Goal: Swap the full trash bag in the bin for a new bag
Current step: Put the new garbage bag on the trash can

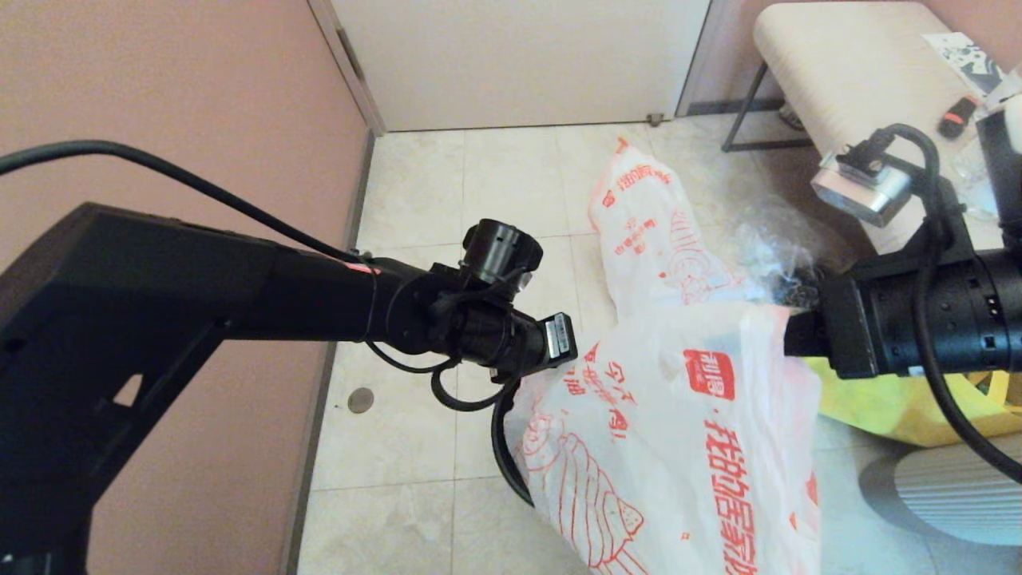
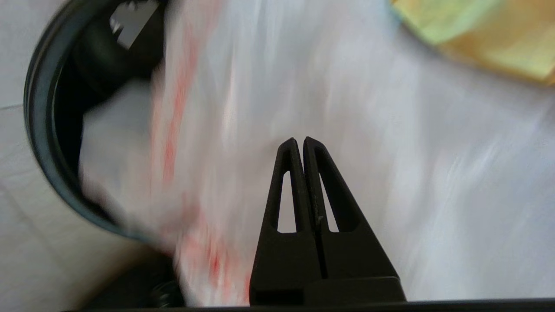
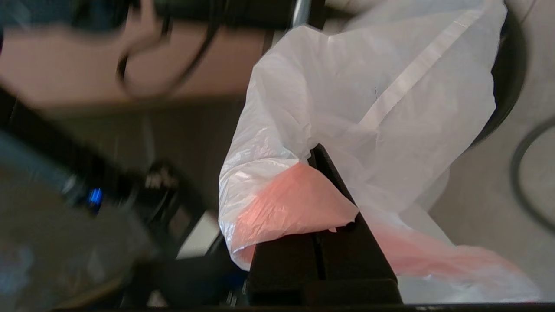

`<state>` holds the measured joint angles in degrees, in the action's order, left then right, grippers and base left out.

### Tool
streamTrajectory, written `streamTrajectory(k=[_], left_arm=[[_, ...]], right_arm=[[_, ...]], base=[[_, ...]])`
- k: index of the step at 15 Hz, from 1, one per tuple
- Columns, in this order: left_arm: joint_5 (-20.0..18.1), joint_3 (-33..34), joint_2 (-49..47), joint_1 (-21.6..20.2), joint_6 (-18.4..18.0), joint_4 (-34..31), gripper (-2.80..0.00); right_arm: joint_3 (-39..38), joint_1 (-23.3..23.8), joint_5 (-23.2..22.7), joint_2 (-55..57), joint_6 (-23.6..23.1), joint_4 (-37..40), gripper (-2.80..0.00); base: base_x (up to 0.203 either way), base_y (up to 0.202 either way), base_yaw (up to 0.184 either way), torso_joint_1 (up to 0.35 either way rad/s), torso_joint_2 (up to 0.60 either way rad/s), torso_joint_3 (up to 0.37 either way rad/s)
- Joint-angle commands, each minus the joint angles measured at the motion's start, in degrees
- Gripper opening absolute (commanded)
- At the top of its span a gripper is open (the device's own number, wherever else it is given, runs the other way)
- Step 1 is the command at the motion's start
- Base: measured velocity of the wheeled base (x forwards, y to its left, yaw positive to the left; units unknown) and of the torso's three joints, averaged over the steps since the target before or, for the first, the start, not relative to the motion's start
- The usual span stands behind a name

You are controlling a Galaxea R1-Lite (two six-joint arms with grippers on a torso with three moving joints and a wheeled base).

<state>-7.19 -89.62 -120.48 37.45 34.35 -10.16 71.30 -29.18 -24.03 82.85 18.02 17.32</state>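
The new bag [image 1: 679,447], thin and white with orange print, hangs spread between my two arms over the black bin [image 2: 41,143], whose rim shows beside the plastic. My right gripper [image 3: 316,149] is shut on the new bag [image 3: 347,95], and an orange part of the film drapes over its fingers. In the head view the bag hides it. My left gripper [image 2: 300,139] is shut just above the bag's white surface [image 2: 347,86], with nothing visible between its fingers. The full trash bag [image 1: 647,231] lies plump on the floor behind.
A clear plastic bag with dark items [image 1: 766,247] lies right of the full bag. A yellow tote [image 1: 902,407] sits under my right arm. A cushioned bench [image 1: 846,72] stands at the back right, a white door [image 1: 519,56] behind, and a pink wall on the left.
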Motion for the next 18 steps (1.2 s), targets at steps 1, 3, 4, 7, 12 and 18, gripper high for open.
streamTrajectory(k=[1,3,4,7,12,18], left_arm=[[-0.01,1.53,-0.62,0.34,-0.68,-0.14,-2.80],[0.12,1.85,-2.67,1.03,-1.15,-0.21,-2.80],[0.19,1.62,-4.15,1.28,-1.20,-0.21,-2.80],[1.60,-0.69,-9.30,1.45,-2.93,-0.24,-2.80],[2.99,-7.30,-17.51,2.18,-3.67,-2.80,-2.80],[5.56,-8.89,-22.92,1.58,-5.96,-3.38,-2.80]], right_arm=[[0.31,1.75,-0.14,3.86,0.33,-2.04,-2.80],[0.55,2.90,-0.14,5.81,1.14,-4.34,-2.80],[0.66,2.98,-0.14,6.76,1.66,-4.98,-2.80],[0.77,3.08,-0.14,8.42,2.22,-6.96,-2.80],[0.77,3.78,-0.22,9.87,3.78,-9.50,-2.80],[1.30,4.05,-0.22,11.63,3.78,-10.29,-2.80]], base=[[0.000,0.000,0.000,0.000,0.00,0.000],[0.000,0.000,0.000,0.000,0.00,0.000],[0.000,0.000,0.000,0.000,0.00,0.000],[0.000,0.000,0.000,0.000,0.00,0.000],[0.000,0.000,0.000,0.000,0.00,0.000],[0.000,0.000,0.000,0.000,0.00,0.000]])
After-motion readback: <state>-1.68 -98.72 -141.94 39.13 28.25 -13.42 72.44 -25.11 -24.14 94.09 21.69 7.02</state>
